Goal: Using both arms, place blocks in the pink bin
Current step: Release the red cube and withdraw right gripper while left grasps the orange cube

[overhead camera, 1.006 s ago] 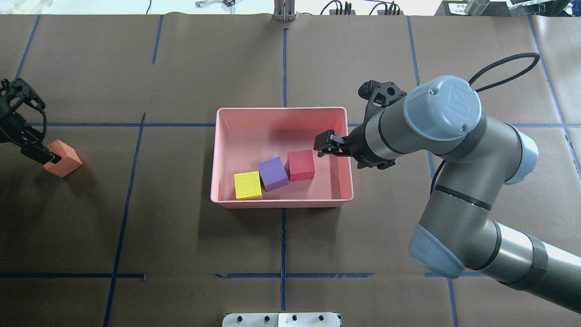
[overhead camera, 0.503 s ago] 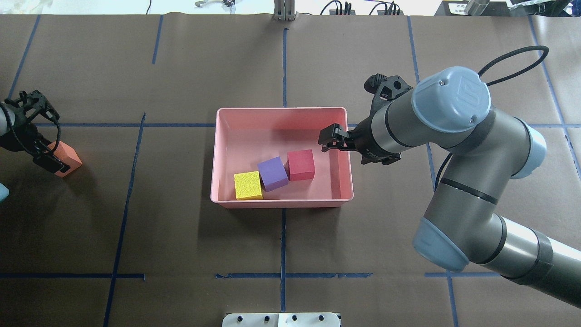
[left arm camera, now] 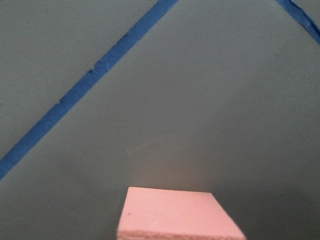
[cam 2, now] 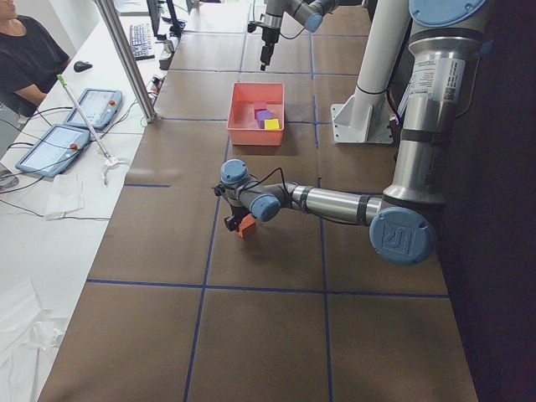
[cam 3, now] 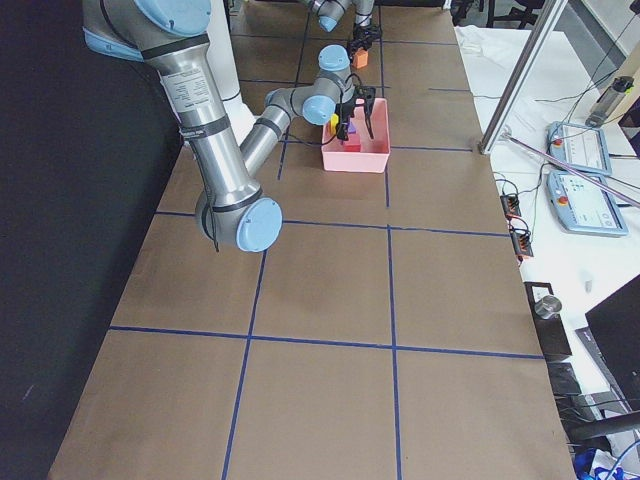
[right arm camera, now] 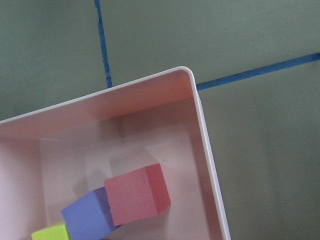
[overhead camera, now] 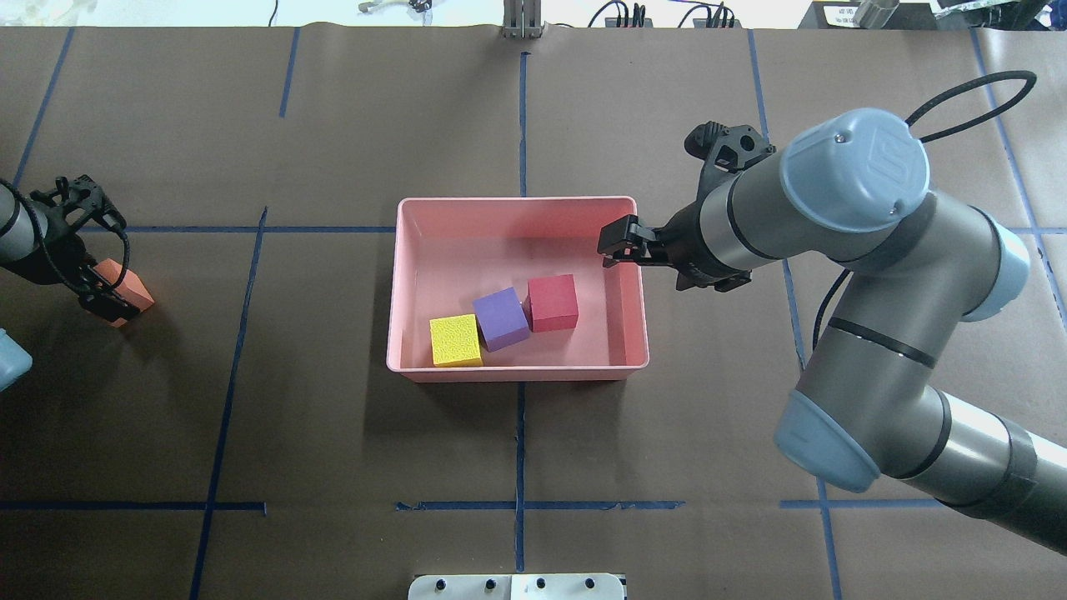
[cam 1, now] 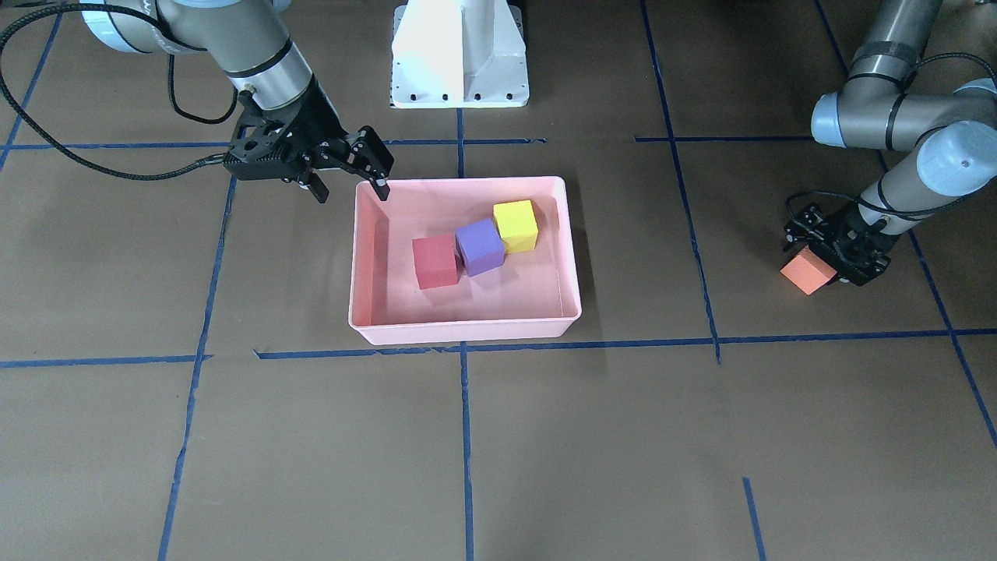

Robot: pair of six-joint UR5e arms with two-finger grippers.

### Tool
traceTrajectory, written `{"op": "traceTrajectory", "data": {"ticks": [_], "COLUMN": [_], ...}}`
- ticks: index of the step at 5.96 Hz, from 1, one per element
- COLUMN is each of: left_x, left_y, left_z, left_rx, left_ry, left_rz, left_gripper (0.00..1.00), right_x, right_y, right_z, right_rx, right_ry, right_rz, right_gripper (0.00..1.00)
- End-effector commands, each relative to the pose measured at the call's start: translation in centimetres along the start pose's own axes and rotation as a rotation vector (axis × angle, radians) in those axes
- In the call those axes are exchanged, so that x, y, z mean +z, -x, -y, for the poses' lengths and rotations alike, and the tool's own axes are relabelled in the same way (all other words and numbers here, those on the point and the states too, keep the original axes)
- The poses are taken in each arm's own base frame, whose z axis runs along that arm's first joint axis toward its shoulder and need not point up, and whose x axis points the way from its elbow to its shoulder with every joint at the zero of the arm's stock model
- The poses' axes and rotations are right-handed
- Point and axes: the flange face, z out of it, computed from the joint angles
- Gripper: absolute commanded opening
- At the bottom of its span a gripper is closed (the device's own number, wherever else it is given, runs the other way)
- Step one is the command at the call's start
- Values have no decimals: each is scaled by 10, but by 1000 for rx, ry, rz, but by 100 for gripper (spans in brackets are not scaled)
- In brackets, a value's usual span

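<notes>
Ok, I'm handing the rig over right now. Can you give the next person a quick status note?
Left gripper: still open around the orange block, out at the robot's far left, well away from the bin. I can't tell if the block is lifted.
Right gripper: open and empty, over the pink bin at its rim on the robot's right.
Done: red block, purple block and yellow-green block are in the bin.
Left: carry the orange block to the bin and release it.
</notes>
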Motion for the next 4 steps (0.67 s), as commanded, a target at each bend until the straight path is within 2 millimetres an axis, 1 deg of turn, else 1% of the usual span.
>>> {"op": "traceTrajectory", "data": {"ticks": [1, 2, 3, 4], "left_x": [-34, -75, -107, -125], "left_y": [-33, -74, -134, -185], "left_z": [30, 104, 184, 218], "left_rx": [-80, -233, -380, -452], "left_ry": [-72, -153, -203, -218], "left_rz": [-48, -173, -256, -318], "left_gripper": [0, 0, 0, 0], "right_x": [-34, -51, -64, -74], "right_y": [-32, -53, -84, -114], "right_z": [9, 19, 25, 36], "right_rx": [22, 25, -29, -69], "right_ry": [12, 19, 20, 25], "right_rz": [13, 12, -7, -30], "right_gripper": [100, 100, 100, 100]}}
